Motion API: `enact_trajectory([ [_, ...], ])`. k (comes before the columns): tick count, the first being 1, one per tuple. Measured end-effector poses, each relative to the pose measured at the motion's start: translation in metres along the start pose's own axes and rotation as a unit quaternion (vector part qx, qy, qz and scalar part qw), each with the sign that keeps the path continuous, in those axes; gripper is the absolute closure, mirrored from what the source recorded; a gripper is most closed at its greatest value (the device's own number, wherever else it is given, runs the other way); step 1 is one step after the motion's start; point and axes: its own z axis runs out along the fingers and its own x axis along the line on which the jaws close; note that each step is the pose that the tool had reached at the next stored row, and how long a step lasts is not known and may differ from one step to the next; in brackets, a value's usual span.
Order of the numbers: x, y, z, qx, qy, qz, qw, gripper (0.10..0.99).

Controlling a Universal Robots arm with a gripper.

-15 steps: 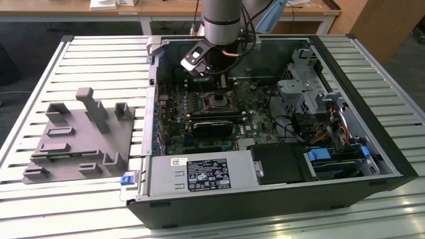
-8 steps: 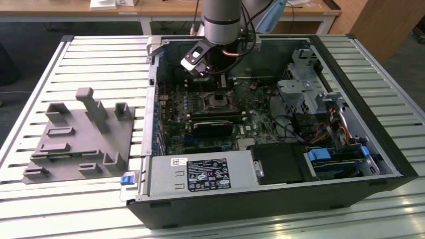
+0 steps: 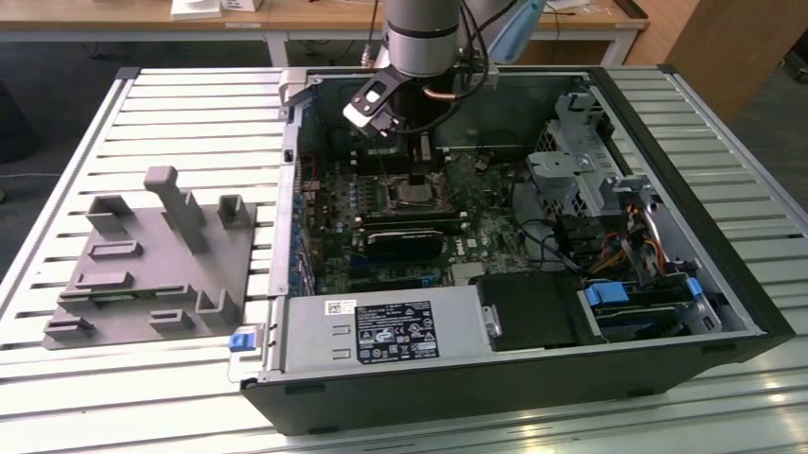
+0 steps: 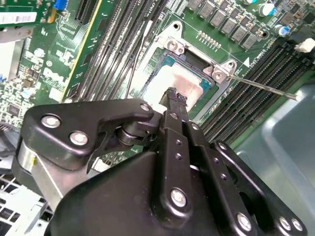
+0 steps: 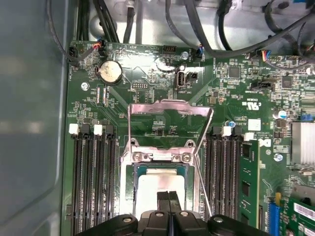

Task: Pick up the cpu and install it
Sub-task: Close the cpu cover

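Slatted metal table [image 3: 165,104], wood desks [image 3: 316,17] w/ white legs behind, dark floor [image 3: 63,59], wood cabinet [image 3: 707,38]

In both wrist views the gripper [image 4: 173,94] hides part of the cpu [image 4: 170,78] and of the socket frame [image 4: 216,73], so how it sits there I cannot tell. In the exterior view the arm [image 3: 423,33] is cut off by the picture's edge.

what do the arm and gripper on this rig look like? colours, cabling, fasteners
The arm is a silver-grey round tube with a pale blue joint cap, black cables alongside and a white-and-black module at the wrist. The gripper is matte black linkage plates with silver screw heads, tapering into two narrow black fingers.
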Motion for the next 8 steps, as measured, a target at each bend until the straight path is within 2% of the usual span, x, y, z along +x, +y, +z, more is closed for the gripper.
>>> enact_trajectory([
  [3, -0.0006, 0.0002, -0.0072, 0.0000, -0.0013, 0.000, 1.0000, 0.980],
  [8, -0.0021, 0.0008, -0.0252, 0.0001, -0.0053, 0.000, 1.0000, 0.980],
])
